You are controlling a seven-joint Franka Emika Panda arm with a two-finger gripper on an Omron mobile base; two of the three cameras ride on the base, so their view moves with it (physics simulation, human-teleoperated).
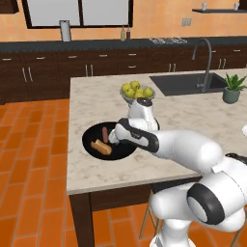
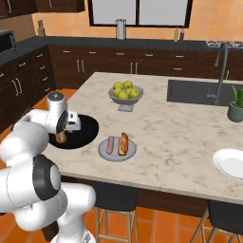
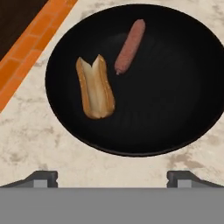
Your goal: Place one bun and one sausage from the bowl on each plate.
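The wide black bowl (image 3: 175, 87) holds one split bun (image 3: 95, 86) and one reddish sausage (image 3: 130, 46), lying apart. My gripper (image 3: 112, 178) hangs open and empty above the bowl's near rim, its fingertips (image 3: 43, 178) over the marble. In the left base view the bowl (image 1: 91, 140) lies at the counter's left edge with the sausage (image 1: 105, 131) and bun (image 1: 101, 147) beside my hand. The pale grey plate (image 2: 105, 153) right of the bowl (image 2: 85, 130) carries a sausage (image 2: 110, 144) and a bun (image 2: 123, 143). The white plate (image 2: 230, 163) sits bare at the far right.
A grey footed bowl of yellow-green apples (image 2: 125, 92) stands behind the plates. The sink (image 2: 199, 92) with its faucet and a potted plant (image 2: 236, 107) are at the back right. The island's left edge (image 1: 70, 144) drops to the orange floor beside the bowl.
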